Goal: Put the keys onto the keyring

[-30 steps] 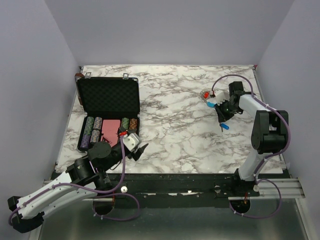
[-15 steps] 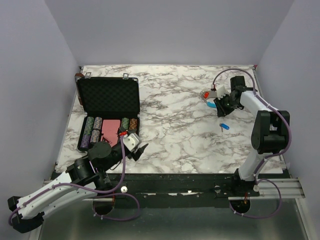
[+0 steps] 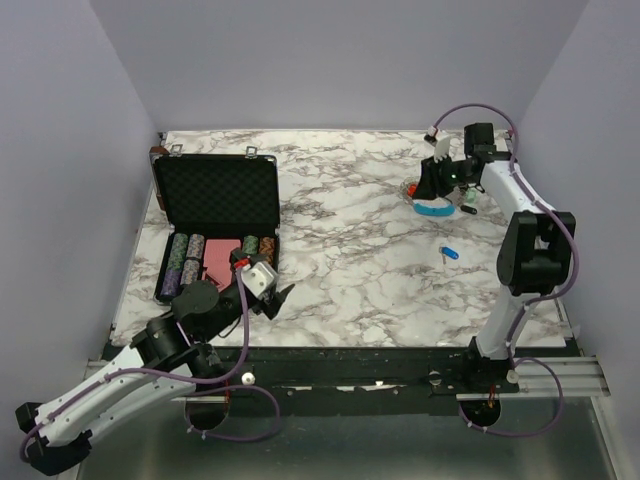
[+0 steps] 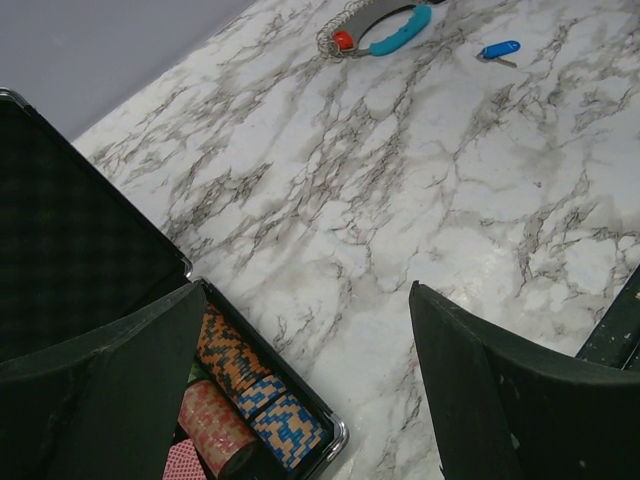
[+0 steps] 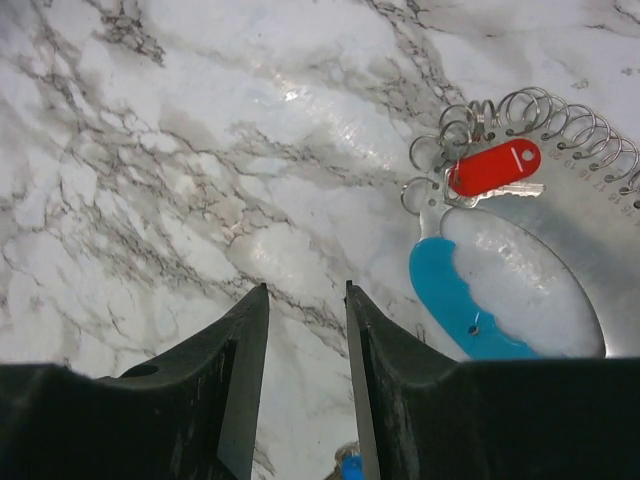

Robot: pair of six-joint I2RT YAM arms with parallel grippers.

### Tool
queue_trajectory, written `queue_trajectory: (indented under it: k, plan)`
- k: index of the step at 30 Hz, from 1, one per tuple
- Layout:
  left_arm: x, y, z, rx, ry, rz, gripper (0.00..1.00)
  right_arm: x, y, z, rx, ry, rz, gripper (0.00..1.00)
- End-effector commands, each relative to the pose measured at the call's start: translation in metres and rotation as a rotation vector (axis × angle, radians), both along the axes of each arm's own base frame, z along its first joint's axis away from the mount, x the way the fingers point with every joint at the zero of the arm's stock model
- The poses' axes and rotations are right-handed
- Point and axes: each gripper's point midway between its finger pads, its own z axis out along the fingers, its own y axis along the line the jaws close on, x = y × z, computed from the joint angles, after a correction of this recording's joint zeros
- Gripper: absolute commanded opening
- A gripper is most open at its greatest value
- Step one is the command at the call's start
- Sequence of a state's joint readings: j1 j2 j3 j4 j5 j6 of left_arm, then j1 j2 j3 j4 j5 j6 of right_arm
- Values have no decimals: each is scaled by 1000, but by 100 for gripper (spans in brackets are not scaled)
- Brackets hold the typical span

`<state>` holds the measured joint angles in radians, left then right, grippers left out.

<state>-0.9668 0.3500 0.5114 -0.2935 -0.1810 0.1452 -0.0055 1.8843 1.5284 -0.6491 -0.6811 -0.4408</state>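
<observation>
The keyring [image 5: 452,296] lies on the marble at the far right: a flat metal piece with a light-blue section and a row of wire rings. The red key [image 5: 493,167] hangs on those rings. A blue key [image 3: 448,253] lies loose on the table nearer to me than the keyring [image 3: 434,209]; it also shows as the blue key [image 4: 498,48] in the left wrist view. My right gripper [image 5: 305,290] hovers over the keyring, open, with only marble between its fingers. My left gripper [image 4: 308,295] is open wide at the near left, empty.
An open black foam-lined case [image 3: 215,195] sits at the left, with rolls of poker chips [image 4: 240,370] and a red card deck in its lower half. My left gripper [image 3: 275,300] hangs over that case's near right corner.
My right gripper has drawn back from the blue key, which stays on the table, and has moved to the far side over the keyring, its jaws widening. The left jaws opened slightly.
</observation>
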Motion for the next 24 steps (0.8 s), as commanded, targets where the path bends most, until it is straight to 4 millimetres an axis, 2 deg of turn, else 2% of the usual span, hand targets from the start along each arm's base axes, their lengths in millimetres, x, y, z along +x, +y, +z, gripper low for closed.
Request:
queue_trajectory:
  k: [1, 5, 11, 18, 20, 24]
  plan:
    - [4, -3, -10, 23, 23, -2, 91, 30, 3, -12, 59, 72, -118, 45]
    - [9, -3, -17, 60, 37, 8, 91, 57, -11, -25, -5, 68, -205, 45]
    - [16, 0, -23, 86, 51, 28, 91, 102, -39, -30, -78, 24, -399, 45]
    - [19, 1, -25, 91, 47, 34, 92, 128, -71, -38, -117, 17, -503, 41]
    - [18, 1, -26, 94, 49, 30, 92, 131, -79, -46, -123, 36, -513, 36]
    - [19, 1, -27, 101, 54, 29, 92, 136, -88, -63, -157, 55, -526, 35]
